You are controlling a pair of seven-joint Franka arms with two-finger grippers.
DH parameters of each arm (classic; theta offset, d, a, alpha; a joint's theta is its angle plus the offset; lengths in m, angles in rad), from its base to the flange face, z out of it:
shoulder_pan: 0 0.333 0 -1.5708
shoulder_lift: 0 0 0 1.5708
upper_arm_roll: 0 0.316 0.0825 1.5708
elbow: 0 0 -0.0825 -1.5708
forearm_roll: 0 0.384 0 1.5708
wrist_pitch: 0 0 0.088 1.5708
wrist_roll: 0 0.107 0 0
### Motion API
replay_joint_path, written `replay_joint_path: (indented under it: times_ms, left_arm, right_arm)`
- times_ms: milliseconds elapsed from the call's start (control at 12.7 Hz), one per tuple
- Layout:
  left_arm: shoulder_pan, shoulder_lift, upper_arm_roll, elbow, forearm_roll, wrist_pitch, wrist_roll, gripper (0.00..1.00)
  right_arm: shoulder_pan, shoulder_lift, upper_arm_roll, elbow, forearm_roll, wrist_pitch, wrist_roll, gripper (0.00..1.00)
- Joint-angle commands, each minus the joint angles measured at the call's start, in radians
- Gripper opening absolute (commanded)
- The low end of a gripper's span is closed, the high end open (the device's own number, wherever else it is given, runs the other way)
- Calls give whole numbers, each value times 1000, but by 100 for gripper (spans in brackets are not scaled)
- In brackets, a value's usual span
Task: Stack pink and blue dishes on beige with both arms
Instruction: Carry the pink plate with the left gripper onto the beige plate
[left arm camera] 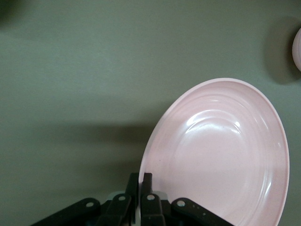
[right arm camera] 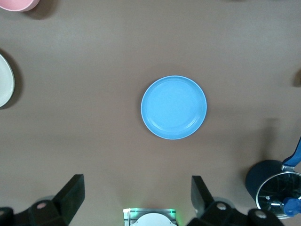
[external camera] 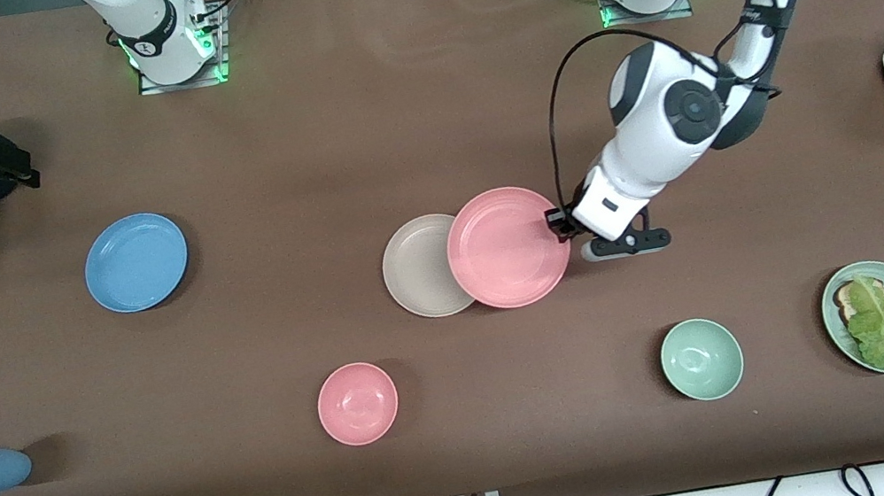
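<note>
The pink plate [external camera: 507, 247] is seen at the centre of the front view, lifted, its edge overlapping the beige plate [external camera: 420, 268] beside it. Its rim is clamped by the left gripper [external camera: 559, 225], fingers [left arm camera: 146, 188] pressed together on it. The blue plate [external camera: 135, 261] lies at the middle left of that frame on the brown bench [external camera: 384, 114]. The right gripper [right arm camera: 136, 197] is held high above the blue plate, its fingers wide apart and empty.

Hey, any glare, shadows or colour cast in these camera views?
Left wrist view: white glare streaks on the round pink plate, greenish table cast, shadow beside it. Right wrist view: evenly lit, the round blue plate sharp. Front view: soft shadows beside dishes, green lights glowing at both arm bases.
</note>
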State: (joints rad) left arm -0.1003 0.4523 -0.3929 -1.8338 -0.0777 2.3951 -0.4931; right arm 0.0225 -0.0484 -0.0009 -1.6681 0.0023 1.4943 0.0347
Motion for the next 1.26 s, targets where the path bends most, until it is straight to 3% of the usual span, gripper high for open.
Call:
replay_joint_path:
  times_ms: [0,395,711,868,1184]
  left_arm:
    - [-99,54,66,47,44,45,-83,0]
    - [-251,88,167,45,45,91,-176,0]
    - [-318,109,201,41,45,130,-240,0]
    - [-387,115,259,41,45,130,-261,0]
    - [-423,147,275,45,44,170,-311,0]
  right_arm:
    - [-3,-18,-1,-10,12,-5,7,100]
    - [-3,-28,-8,-7,12,-14,-10,100]
    - [-3,-30,-13,-5,12,-17,-9,100]
    - [-3,-28,-21,-5,12,-11,-7,100]
    - [-4,-22,-27,-5,10,3,7,100]
